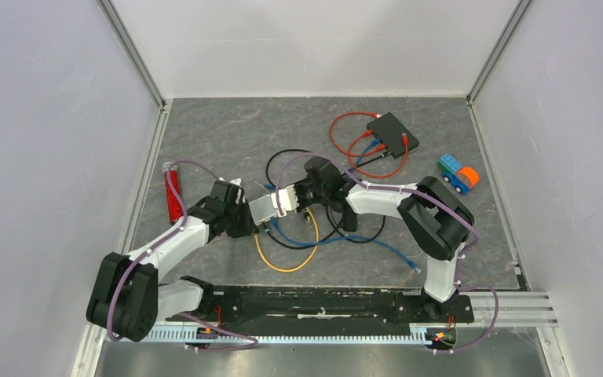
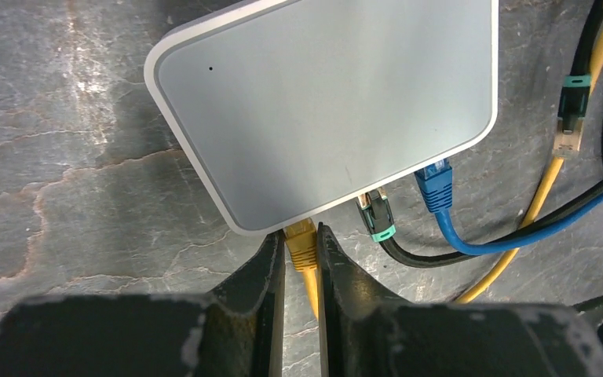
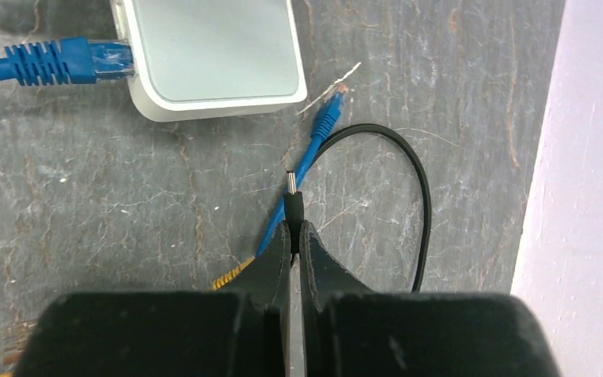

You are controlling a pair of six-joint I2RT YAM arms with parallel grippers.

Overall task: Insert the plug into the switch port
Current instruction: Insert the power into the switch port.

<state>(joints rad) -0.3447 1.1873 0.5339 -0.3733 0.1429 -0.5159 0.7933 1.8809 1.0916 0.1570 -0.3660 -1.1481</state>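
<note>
A white-grey switch [image 1: 261, 208] lies mid-table and fills the top of the left wrist view [image 2: 322, 102]. My left gripper [image 2: 301, 236] is shut on a yellow plug [image 2: 301, 245] whose tip sits at the switch's near edge; how deep it sits is hidden. A black plug with a green boot [image 2: 377, 216] and a blue plug [image 2: 436, 184] sit at the same edge. My right gripper [image 3: 294, 228] is shut on a thin black barrel plug [image 3: 293, 206], metal tip forward, a short way from the switch [image 3: 212, 55]. Both grippers flank the switch in the top view.
A loose blue plug [image 3: 327, 118] and a black cable loop [image 3: 420, 173] lie ahead of the right gripper. Yellow, blue and black cables tangle near the switch [image 1: 306, 236]. A black box with red cables [image 1: 392, 133], a toy truck [image 1: 458, 173] and a red tube [image 1: 173, 192] lie around.
</note>
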